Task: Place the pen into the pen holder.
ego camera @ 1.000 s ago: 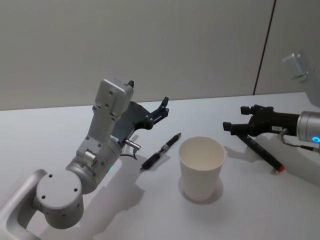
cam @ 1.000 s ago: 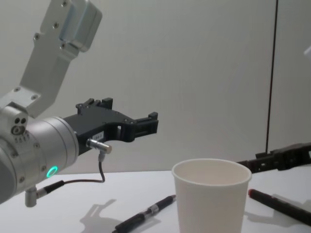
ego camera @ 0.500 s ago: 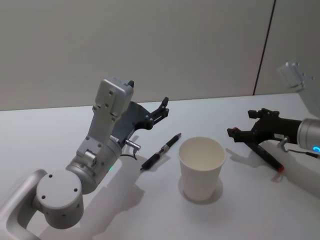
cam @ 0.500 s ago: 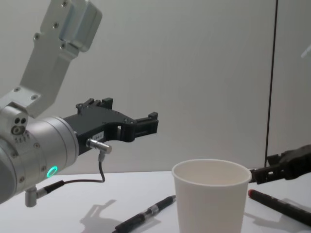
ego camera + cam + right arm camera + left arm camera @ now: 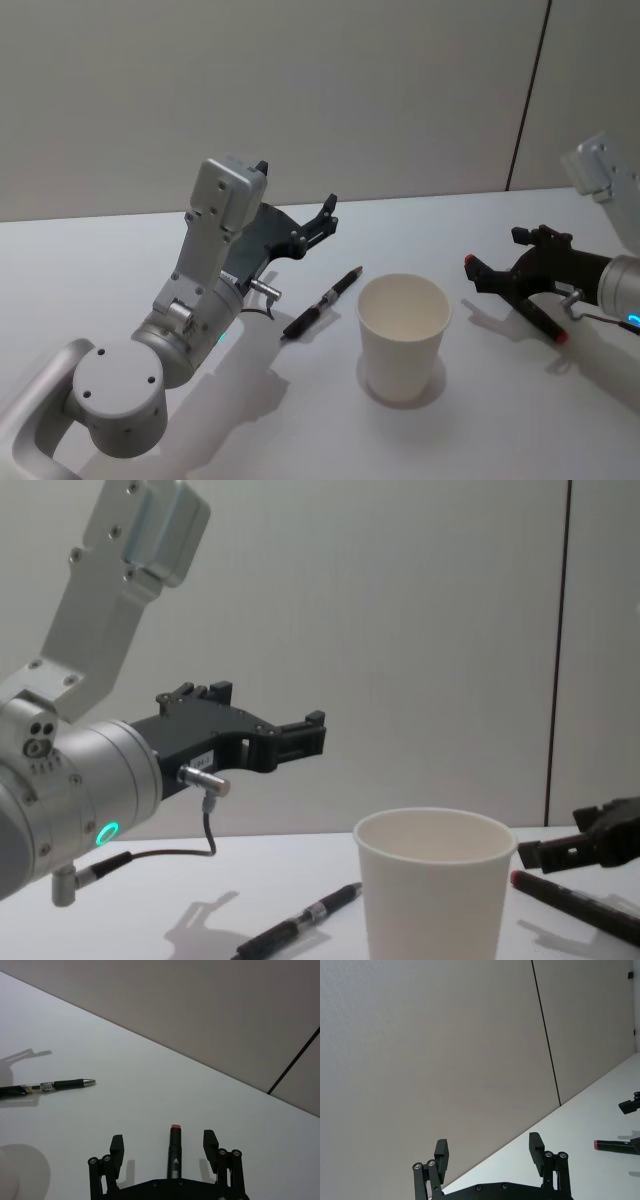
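One smooth white counter (image 5: 300, 440) carries everything. Above its left side the black two-fingered left claw (image 5: 489, 1150) is held high, fingers wide apart and gripping nothing, while the right claw (image 5: 163, 1144), also spread wide, hovers low at the right. One tapering white paper cup (image 5: 403, 335) with a rolled rim stands upright near the middle, and two slim black pens lie flat outside it: the red-ended pen (image 5: 540, 322) to its right, lined up between the right claw's fingers, and the silver-tipped pen (image 5: 322, 303) to its left.
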Action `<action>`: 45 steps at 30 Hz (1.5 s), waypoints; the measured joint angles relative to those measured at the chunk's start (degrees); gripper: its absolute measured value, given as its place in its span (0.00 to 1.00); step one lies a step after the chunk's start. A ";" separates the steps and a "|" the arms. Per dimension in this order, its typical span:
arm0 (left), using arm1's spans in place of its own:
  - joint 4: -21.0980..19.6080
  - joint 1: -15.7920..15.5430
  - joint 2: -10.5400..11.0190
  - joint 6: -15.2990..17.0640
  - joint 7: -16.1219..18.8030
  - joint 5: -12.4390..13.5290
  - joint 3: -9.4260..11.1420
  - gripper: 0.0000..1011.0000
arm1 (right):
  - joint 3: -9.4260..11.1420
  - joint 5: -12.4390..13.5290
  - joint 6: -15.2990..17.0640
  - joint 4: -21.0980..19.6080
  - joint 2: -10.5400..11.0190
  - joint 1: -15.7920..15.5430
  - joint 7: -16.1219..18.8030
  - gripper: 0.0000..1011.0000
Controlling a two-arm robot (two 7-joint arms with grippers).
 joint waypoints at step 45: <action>0.00 0.00 0.00 0.00 0.00 0.00 0.00 0.99 | -1.51 2.45 -1.82 12.94 -4.19 6.16 -0.43 0.99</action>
